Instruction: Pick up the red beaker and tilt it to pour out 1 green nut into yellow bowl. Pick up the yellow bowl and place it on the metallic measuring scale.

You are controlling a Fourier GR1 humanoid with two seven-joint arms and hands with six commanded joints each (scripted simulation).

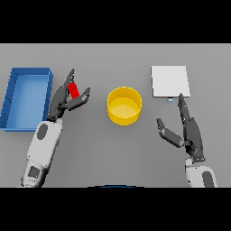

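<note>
The red beaker (73, 90) stands on the table left of centre, partly hidden between the fingers and thumb of my left hand (60, 101). The fingers are fairly straight around it and I cannot see a firm grasp. The yellow bowl (124, 105) sits at the table's middle, upright; no nut shows inside it. The metallic measuring scale (169, 81) is a pale square plate at the back right. My right hand (189, 131) hovers open at the right, below the scale, fingers straight and thumb out toward the bowl.
A blue open bin (26, 97) lies along the left side, just beyond my left arm. The grey table (117, 149) stretches around the bowl.
</note>
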